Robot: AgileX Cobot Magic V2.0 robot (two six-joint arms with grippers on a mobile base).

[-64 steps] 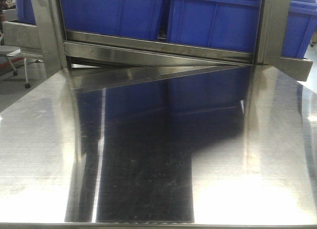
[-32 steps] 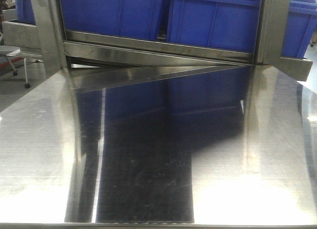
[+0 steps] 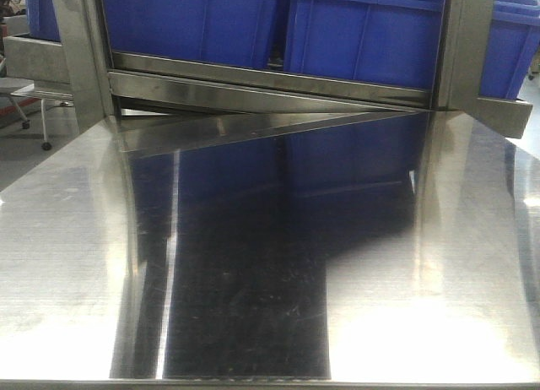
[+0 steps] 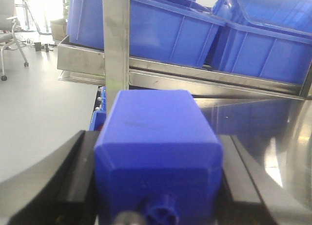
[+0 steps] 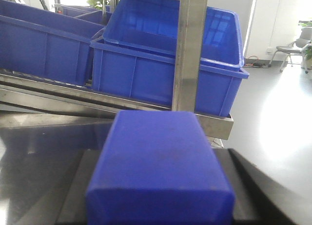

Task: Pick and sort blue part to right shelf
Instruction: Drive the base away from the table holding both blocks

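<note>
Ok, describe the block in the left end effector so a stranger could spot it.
Facing the steel rack of blue bins, the left end effector clamps a deep-blue block between black fingers. Unlike the plain-ended block in the right end effector, it shows a small round stud on its near end.

A polished steel table [image 3: 76, 263] fills the front view. Its top mirrors dark in the middle and flares white with glare at the near right corner. Beyond the table's far left corner lies smooth pale grey floor [image 3: 21, 158], with a castor-footed office chair [image 3: 42, 120] on it.

In the left wrist view, pale floor [image 4: 44, 113] runs left of the table to a wheeled chair [image 4: 6, 37], and strong daylight washes out the far end.

In the right wrist view, the glossy floor [image 5: 278, 122] right of the table reflects bright light below a white wall [image 5: 273, 15]. A grey chair [image 5: 292, 48] and a green plant [image 5: 308, 28] stand against that wall.
</note>
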